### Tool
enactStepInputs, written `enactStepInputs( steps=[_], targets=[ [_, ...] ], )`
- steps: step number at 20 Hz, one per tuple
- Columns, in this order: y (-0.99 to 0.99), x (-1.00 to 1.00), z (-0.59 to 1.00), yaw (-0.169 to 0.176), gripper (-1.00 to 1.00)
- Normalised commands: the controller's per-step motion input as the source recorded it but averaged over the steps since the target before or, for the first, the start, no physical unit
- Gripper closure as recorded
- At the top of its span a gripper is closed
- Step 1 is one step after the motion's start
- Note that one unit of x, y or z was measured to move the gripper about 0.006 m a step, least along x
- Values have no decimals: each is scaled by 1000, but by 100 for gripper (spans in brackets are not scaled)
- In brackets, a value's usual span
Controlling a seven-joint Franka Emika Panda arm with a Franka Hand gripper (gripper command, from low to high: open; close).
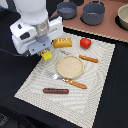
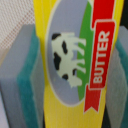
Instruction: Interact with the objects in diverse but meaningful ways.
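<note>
Thin brown sausage (image 1: 56,91) lies nearest, w/ round tan plate (image 1: 70,66) beyond it on the striped woven mat (image 1: 95,95). Gripper (image 1: 46,54), off the plate's far corner, has its grey-teal pads (image 2: 27,85) closed on the glossy yellow "BUTTER" packet (image 2: 75,60). Scored golden loaf (image 1: 62,42) and red tomato (image 1: 85,43) sit past the plate.

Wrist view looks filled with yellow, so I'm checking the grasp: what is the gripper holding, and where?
The yellow printed butter packet, clamped across its side edges between the teal-padded fingers of the gripper.
</note>
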Motion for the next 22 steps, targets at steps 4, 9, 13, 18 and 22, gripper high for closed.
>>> enactStepInputs(
  steps=[4,9,13,18,22],
  targets=[
    [0,240,-209,0,100],
    [5,271,-59,-5,100],
    [32,294,10,-20,-100],
    [45,243,65,-21,-100],
    [94,258,169,-16,-100]
  ],
)
